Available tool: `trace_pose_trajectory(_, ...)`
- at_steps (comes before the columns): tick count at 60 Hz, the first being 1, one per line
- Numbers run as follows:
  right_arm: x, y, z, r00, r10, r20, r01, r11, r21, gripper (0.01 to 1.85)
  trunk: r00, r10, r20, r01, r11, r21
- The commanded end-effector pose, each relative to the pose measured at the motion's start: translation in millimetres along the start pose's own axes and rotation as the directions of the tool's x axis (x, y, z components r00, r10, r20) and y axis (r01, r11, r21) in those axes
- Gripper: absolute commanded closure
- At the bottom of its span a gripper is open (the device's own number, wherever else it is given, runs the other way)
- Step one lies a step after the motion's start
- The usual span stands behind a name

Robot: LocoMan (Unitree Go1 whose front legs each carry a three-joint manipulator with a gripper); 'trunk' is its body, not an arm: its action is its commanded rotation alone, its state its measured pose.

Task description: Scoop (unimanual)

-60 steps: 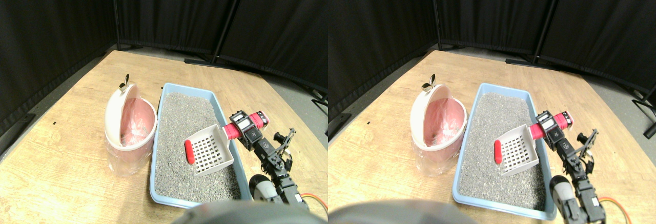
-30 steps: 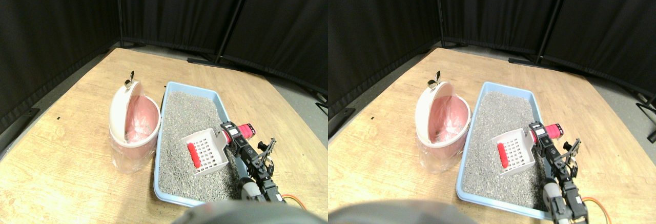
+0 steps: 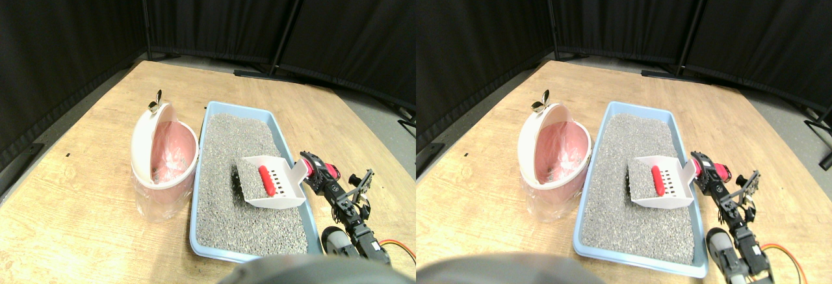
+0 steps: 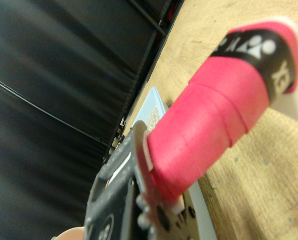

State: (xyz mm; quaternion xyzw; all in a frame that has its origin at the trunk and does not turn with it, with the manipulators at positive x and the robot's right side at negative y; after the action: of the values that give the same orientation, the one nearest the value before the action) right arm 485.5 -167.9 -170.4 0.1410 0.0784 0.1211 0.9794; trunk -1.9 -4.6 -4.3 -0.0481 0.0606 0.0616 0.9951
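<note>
I see the right gripper [image 3: 311, 169] clamped on the pink-wrapped handle [image 4: 209, 115] of the white slotted scoop [image 3: 273, 183]. The scoop sits over the grey litter [image 3: 237, 167] in the blue litter tray [image 3: 214, 245], carrying a red cylinder [image 3: 266, 180]. The pink-lined bin [image 3: 162, 157] stands just beside the tray, lid open.

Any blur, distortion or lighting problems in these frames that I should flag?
Stereo pair view: sharp and evenly lit; wide-angle bending curves the wooden table's edges; the white scoop and its red piece stand out clearly over the grey litter in the blue tray. Wrist view: tilted on its side, the pink wrapped handle fills the frame, soft at close range; the black curtains show little detail.
</note>
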Motion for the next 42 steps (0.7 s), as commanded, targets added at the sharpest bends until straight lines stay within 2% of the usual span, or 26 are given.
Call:
trace_pose_trajectory(1,-0.5,5.9,16.5,0.993,0.040,0.114,-0.048,0.996,0.075,1.81,0.9999,0.013,-0.004,-0.013,0.9997,-0.018)
trace_pose_trajectory(5,0.7,6.1,20.7,0.989,0.067,0.132,-0.080,0.992,0.098,1.81,0.9999,0.013,-0.002,-0.013,0.9998,-0.016)
trace_pose_trajectory(10,2.3,7.5,27.0,0.984,0.074,0.162,-0.089,0.992,0.091,1.81,0.9999,0.012,0.001,-0.012,0.9997,-0.019)
trace_pose_trajectory(15,3.4,10.2,35.8,0.984,0.046,0.174,-0.068,0.990,0.122,1.81,0.9999,0.014,0.002,-0.014,0.9997,-0.021)
trace_pose_trajectory(22,7.1,11.9,44.8,0.978,0.078,0.192,-0.103,0.987,0.125,1.81,0.9997,0.023,0.008,-0.023,0.9994,-0.027)
trace_pose_trajectory(25,8.2,14.2,50.4,0.981,0.062,0.185,-0.085,0.989,0.119,1.81,0.9996,0.026,0.010,-0.025,0.9992,-0.030)
trace_pose_trajectory(34,12.7,20.4,61.9,0.980,0.074,0.183,-0.098,0.987,0.124,1.81,0.9993,0.035,0.015,-0.035,0.9987,-0.039)
trace_pose_trajectory(42,15.5,27.2,66.4,0.981,0.079,0.180,-0.117,0.970,0.212,1.81,0.9989,0.043,0.021,-0.042,0.9982,-0.043)
